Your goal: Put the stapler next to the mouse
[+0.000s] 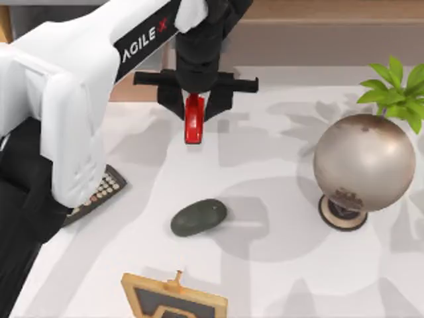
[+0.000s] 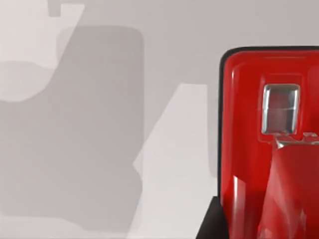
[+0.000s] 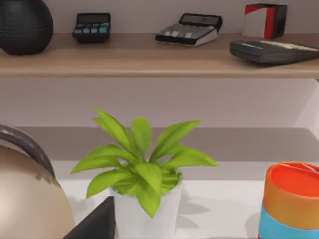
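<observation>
Top view, L to R: calculator at table's left edge under left arm. Left gripper near table's far side, fingers pinching stapler at its far end; stapler hangs clear of mouse, well apart. Globe, plant at right. You handle rigid, light, glossy bar: likely slippery, so grip narrow sides mid-body. Right gripper: can't tell.

The left arm carries white lettering "AGILE" followed by a red "X" on a black strip along its white casing.
</observation>
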